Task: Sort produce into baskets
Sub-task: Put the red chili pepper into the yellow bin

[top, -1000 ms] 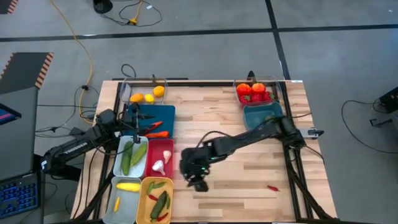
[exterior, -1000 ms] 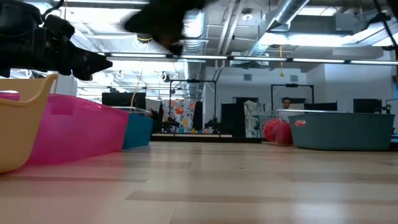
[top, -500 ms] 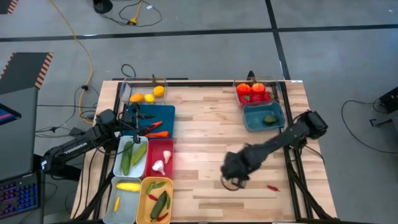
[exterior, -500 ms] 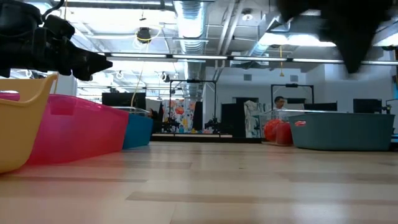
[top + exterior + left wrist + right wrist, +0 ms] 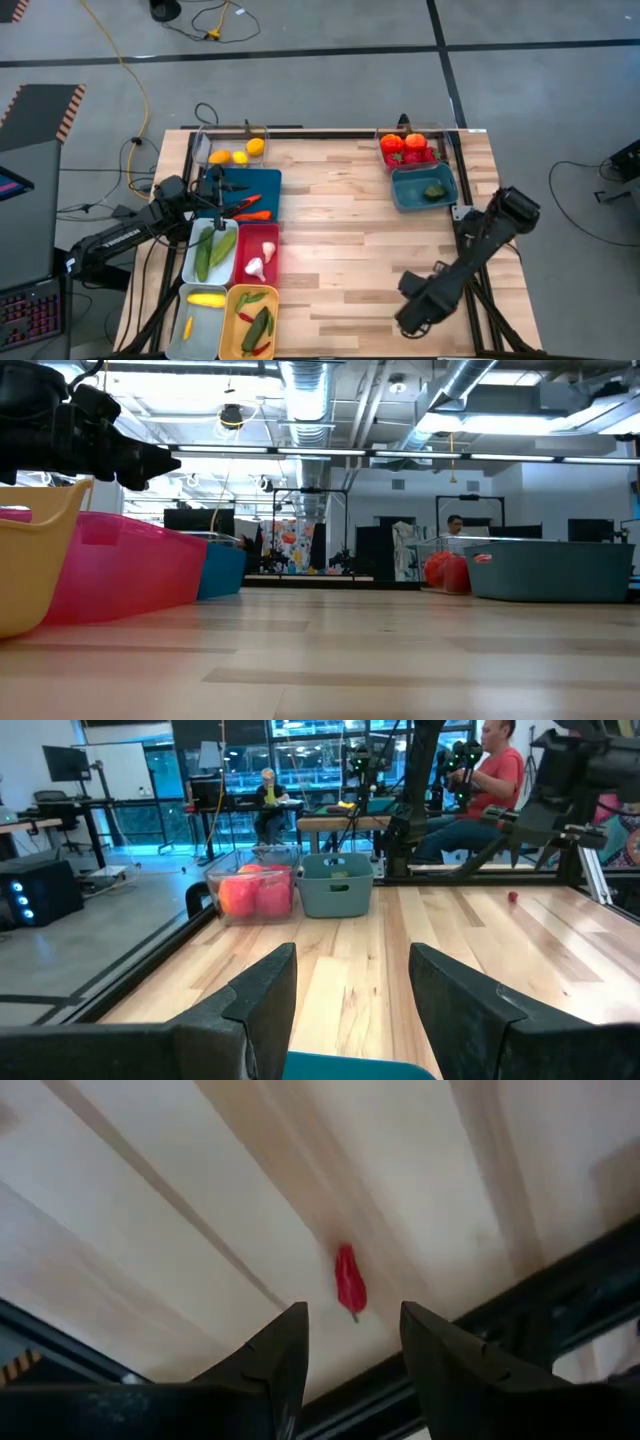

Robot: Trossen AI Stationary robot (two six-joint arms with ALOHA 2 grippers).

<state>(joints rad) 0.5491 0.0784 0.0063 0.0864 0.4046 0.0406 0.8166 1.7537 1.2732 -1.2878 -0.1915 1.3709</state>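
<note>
Right gripper (image 5: 415,318) swung to front edge | red chilli (image 5: 349,1281) below | jaws parted

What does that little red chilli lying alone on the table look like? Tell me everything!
The little red chilli is smooth and shiny, like plastic, plump in the middle, with a thin dark stem at one end. It lies flat on the pale wooden table, close to the black edge frame. Nothing touches it. The right hand hangs above it, fingers open.
</note>
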